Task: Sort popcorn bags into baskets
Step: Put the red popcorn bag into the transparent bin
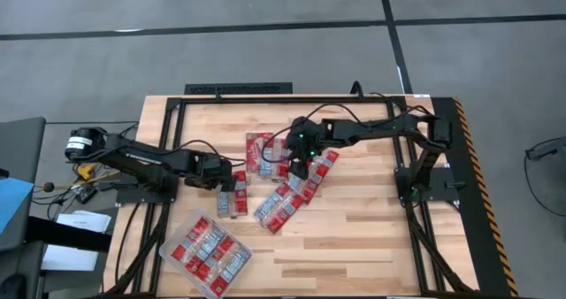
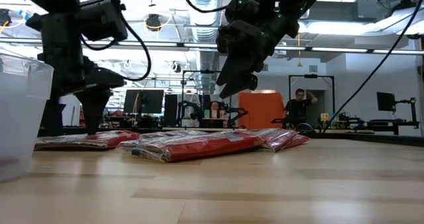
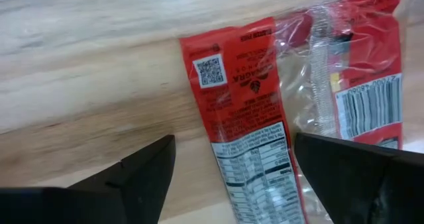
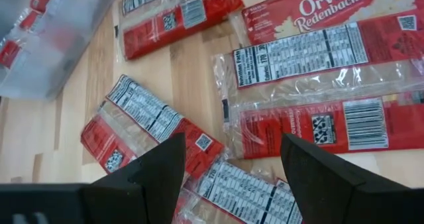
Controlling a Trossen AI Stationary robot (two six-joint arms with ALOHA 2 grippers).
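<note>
Red popcorn bags with pale middle panels lie flat on the wooden table. One lies under my left gripper (image 1: 232, 199), and a loose cluster (image 1: 287, 202) sits by my right gripper. Several more fill the clear tray (image 1: 208, 255) near the table's near-left corner. My left gripper (image 3: 232, 177) is open and low, with one finger beside the bag (image 3: 248, 131) and the other over its clear middle; I see no touch. My right gripper (image 4: 232, 177) is open and hangs clear above the cluster (image 4: 165, 128), as the low view shows (image 2: 235, 85).
A larger flat packet (image 1: 261, 149) lies toward the far side, between the two grippers. The tray wall (image 2: 23, 118) rises at the left of the low view. Black frame rails (image 1: 292, 100) border the table. Bare wood (image 1: 371, 237) lies near right. People stand in the room behind (image 2: 301, 105).
</note>
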